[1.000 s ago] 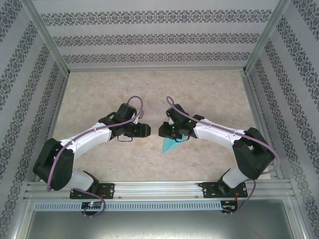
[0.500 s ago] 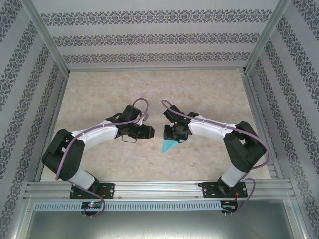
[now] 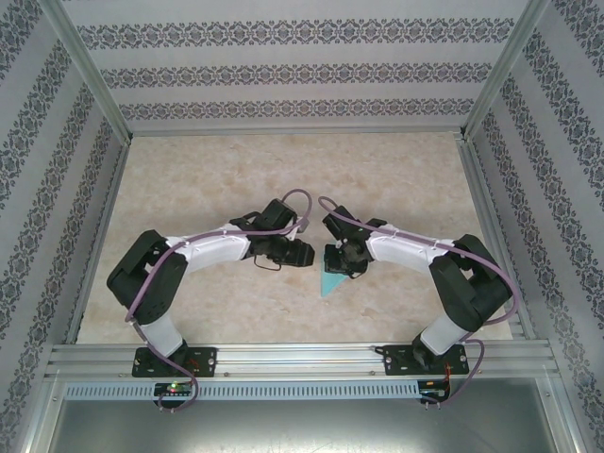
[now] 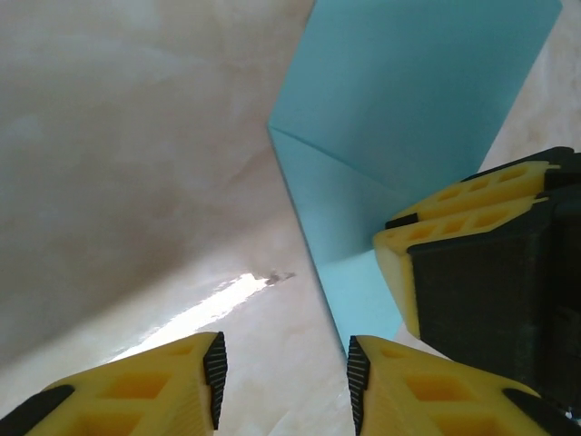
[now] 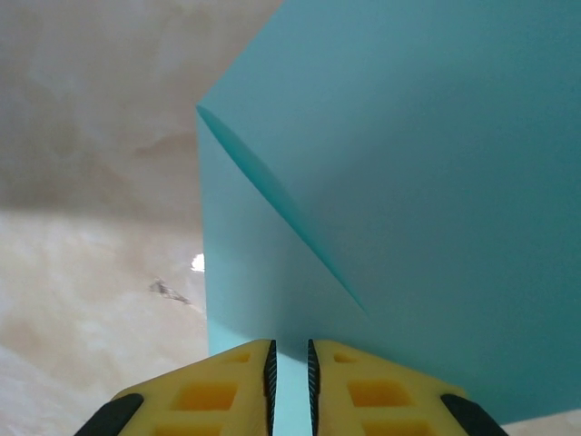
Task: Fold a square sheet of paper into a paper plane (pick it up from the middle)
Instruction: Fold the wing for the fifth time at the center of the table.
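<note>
a: right claw (image 5: 290,372) is part open over the light-cyan sheet (image 5: 408,182), pads a little apart with no paper between them.
b: and the sheet is out on the middle of the tabletop (image 3: 396,170), between the two arms, its pointed end aimed at the near edge. whether that tip touches the surface, i can't tell.
a: one diagonal crease runs across it with a flap laid over, so i'd call this the early folds, a long way from a dart.
b: left claw (image 4: 286,372)? fingers apart, nothing between them, just beside the sheet's left edge.
a: my read is it's lining up to take that edge. the next move calls for sliding over the paper and closing without tugging the sheet, or the crease skews.
b: thin paper, too. it'll buckle if the two pull unevenly.
a: containers? none in play. the sheet is on the tabletop, not in any tray or box.
</note>
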### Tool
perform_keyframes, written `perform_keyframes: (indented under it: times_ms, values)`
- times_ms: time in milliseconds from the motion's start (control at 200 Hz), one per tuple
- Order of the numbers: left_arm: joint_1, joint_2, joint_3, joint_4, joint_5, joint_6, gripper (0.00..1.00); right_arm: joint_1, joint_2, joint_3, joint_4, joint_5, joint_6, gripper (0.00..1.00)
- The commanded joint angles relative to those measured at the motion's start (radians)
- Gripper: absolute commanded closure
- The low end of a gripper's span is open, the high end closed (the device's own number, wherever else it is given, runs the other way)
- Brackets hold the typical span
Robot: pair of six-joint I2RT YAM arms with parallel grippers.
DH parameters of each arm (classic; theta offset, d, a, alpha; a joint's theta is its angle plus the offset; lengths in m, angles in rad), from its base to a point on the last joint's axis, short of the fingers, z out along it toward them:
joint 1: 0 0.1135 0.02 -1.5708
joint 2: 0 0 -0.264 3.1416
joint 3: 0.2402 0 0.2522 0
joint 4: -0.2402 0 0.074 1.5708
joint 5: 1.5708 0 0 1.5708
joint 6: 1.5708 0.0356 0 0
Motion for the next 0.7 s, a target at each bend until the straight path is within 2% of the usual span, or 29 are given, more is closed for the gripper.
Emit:
perform_keyframes:
  times_ms: [0,155,360,694]
  values:
    - [-0.042,0.038,0.057,0.003,-0.018,-0.005,0.61,-0.023,-0.060,-0.047,0.019,0.010,0.004,0.82]
    - [-0.086,0.095,0.116,-0.013,-0.030,-0.003,0.64,-0.064,-0.105,-0.134,0.092,-0.042,0.029,0.84]
    - [-0.137,0.160,0.182,-0.023,-0.034,-0.005,0.69,-0.162,-0.145,-0.266,0.269,-0.209,0.074,0.84]
    - [-0.161,0.234,0.238,-0.023,-0.013,-0.012,0.80,-0.269,-0.164,-0.387,0.442,-0.381,0.138,0.88]
